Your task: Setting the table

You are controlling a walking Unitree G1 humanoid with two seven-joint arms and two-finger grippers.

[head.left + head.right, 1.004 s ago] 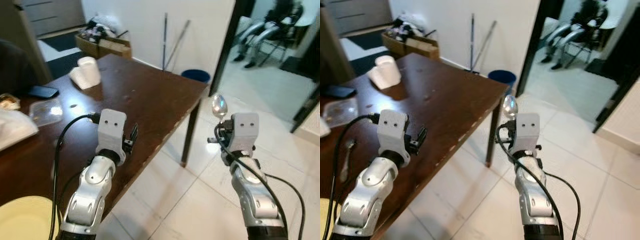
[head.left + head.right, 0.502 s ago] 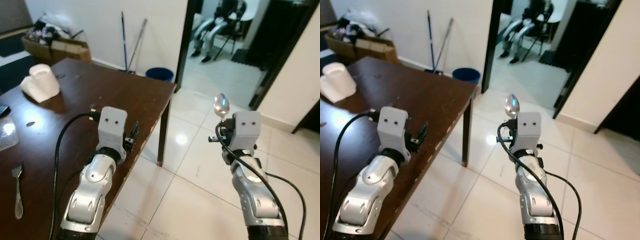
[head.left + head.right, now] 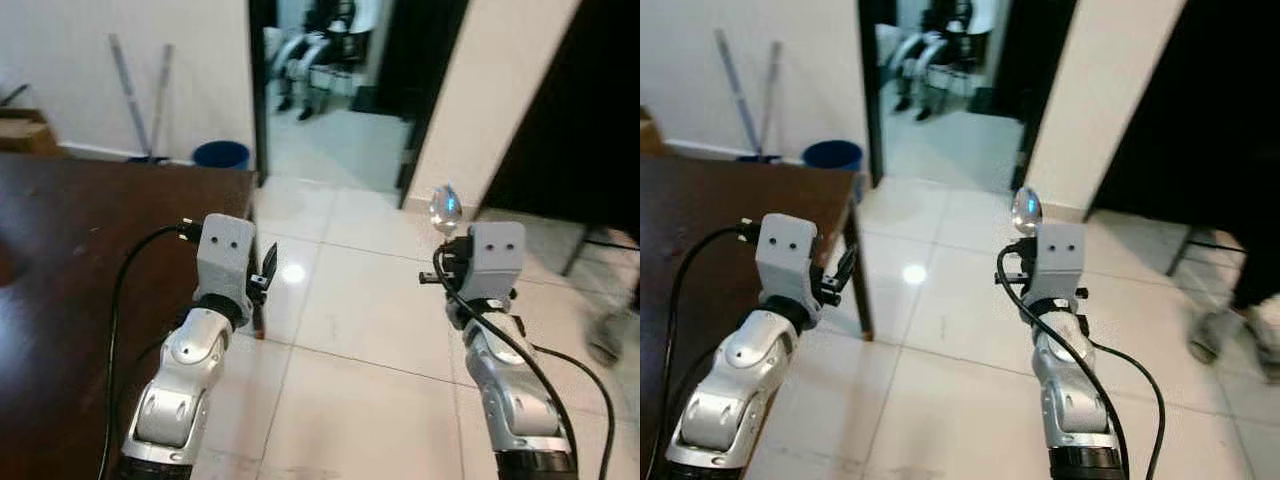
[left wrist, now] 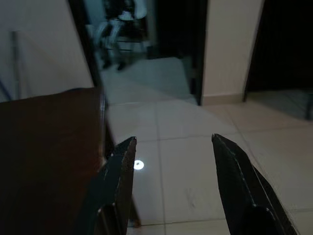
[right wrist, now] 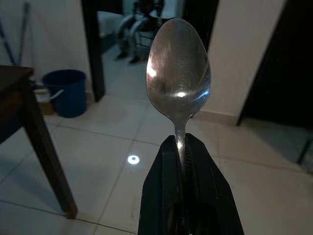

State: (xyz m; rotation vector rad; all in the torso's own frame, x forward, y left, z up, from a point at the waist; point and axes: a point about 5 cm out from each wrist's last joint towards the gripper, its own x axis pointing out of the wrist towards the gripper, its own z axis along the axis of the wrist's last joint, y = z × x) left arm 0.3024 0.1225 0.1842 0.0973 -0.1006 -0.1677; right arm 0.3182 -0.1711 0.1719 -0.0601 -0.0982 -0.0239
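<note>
spoon held up over the tiles

the spoon [image 5: 178, 73] stands bowl-up, its handle pinched in the right claw [image 5: 180, 161] above the white floor [image 3: 360, 330]. the left claw [image 4: 171, 147] hangs wide and bare by the dark surface [image 3: 690, 220] corner, near a blue bucket [image 5: 63, 90].

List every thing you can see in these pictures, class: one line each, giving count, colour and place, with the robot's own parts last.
Shiny silver metal spoon: one, bowl up, clamped by its handle in the right claw.
Dark brown wooden table: one, at the robot's left; its corner leg stands on the tiles.
Round blue plastic bucket: one, on the floor by the white wall, beyond the table.
Two thin pale poles: leaning on that wall, beside the bucket.
Seated person: one, on a chair past the dark doorway.
Left claw: black fingers apart, holding nothing, past the table's corner.
Right claw: black, closed on the spoon, over white floor tiles.
</note>
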